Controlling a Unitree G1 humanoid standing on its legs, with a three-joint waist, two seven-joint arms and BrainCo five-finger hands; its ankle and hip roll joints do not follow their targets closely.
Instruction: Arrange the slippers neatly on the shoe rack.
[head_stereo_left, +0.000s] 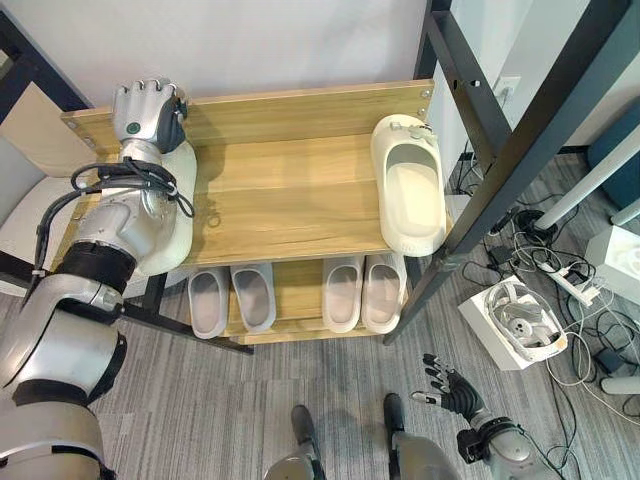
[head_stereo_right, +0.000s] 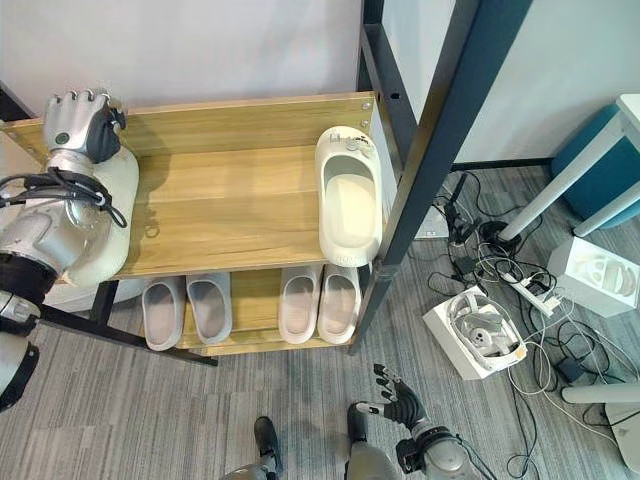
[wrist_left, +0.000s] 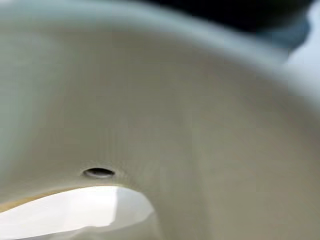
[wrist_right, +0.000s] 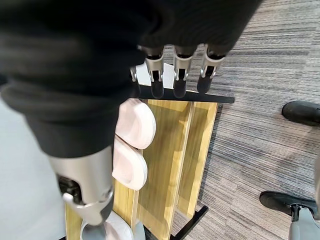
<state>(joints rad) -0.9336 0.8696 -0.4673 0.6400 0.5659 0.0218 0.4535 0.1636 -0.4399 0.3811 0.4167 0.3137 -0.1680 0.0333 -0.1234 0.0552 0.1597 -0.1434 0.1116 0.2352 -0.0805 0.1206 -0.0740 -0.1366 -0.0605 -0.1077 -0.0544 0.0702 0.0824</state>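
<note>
Near the floor, the right hand (head_stereo_left: 452, 390) hangs with relaxed fingers and holds nothing. On the lower shelf stand two grey slippers (head_stereo_left: 232, 297) and two cream slippers (head_stereo_left: 362, 291). On the rack (head_stereo_left: 290, 190) top lies a cream slipper (head_stereo_left: 410, 190) at right; at left the left hand (head_stereo_left: 148, 112) is over another slipper (head_stereo_left: 176, 215), its grip I cannot tell.

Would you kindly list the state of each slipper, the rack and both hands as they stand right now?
Cream slipper: flat on the top shelf, right end, sole down.
Second cream slipper: at the top shelf's left end, under the left arm.
Four grey slippers: two pairs side by side on the lower shelf.
Shoe rack: upright, middle of the top shelf bare.
Left hand: fingers curled, on the second cream slipper.
Right hand: open, low over the floor.
</note>
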